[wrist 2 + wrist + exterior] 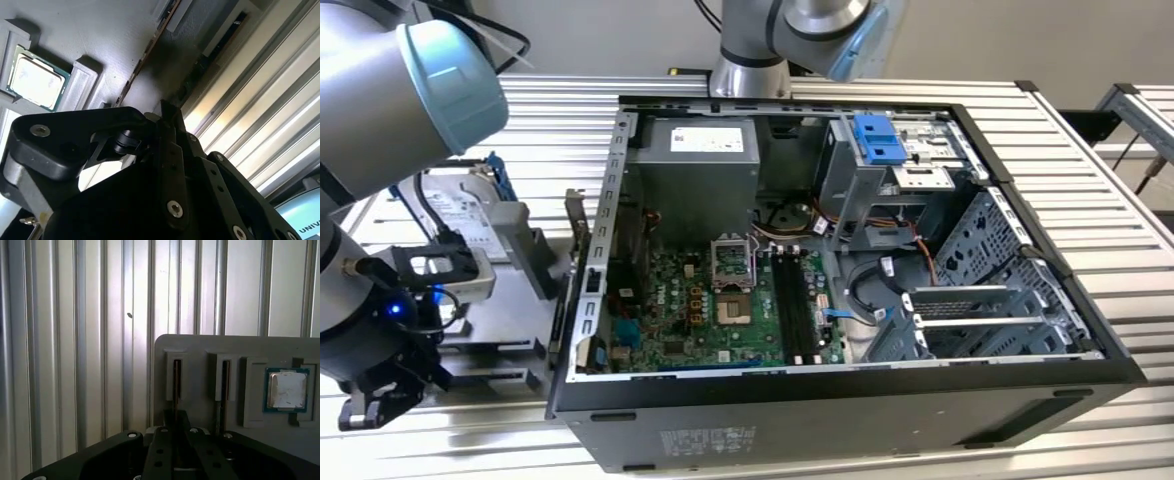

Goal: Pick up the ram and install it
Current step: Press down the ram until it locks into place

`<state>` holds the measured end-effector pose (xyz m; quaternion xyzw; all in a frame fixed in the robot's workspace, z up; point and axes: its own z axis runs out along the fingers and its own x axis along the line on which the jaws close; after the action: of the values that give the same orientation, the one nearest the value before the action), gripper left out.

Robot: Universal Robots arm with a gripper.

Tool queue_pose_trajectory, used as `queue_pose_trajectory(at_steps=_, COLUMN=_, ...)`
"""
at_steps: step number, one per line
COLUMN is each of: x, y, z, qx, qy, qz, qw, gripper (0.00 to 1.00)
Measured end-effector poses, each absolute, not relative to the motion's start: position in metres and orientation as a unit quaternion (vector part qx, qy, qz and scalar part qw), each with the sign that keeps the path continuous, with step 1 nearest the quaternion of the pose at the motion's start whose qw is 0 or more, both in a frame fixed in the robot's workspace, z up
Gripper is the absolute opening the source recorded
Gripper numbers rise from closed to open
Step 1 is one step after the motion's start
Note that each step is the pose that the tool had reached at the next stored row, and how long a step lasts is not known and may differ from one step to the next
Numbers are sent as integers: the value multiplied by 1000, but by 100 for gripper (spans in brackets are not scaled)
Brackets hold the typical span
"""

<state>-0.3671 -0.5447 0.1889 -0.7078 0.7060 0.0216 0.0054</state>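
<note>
Two ram sticks stand on edge in slots of a grey holder tray [240,347]. One ram stick [176,380] runs straight into my gripper [176,416], which sits low over its end. The second stick [225,380] stands one slot over. The same brown stick edge [145,57] leads to my gripper [167,112] in the second wrist view. In the exterior view my gripper [376,400] hangs low at the left, outside the open computer case [600,330]. The black memory slots [790,300] on the green motherboard lie bare.
A processor chip [286,390] lies in a pocket of the tray, beside the sticks. Ribbed aluminium table slats [75,340] surround the tray. A hard drive [460,215] in a stand sits at the exterior view's left. Cables and drive cages crowd the case's right half.
</note>
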Motion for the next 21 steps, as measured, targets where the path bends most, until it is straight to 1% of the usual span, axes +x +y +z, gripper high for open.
queue_pose_trajectory(at_steps=5, x=-367, y=-545, z=190, qx=-708, qy=706, qz=21, qw=6, gripper=0)
queue_pose_trajectory(at_steps=13, x=-367, y=-545, z=218, qx=-708, qy=706, qz=21, qw=5, gripper=0)
queue_pose_trajectory(at_steps=21, x=-367, y=-545, z=231, qx=-707, qy=707, qz=21, qw=6, gripper=0)
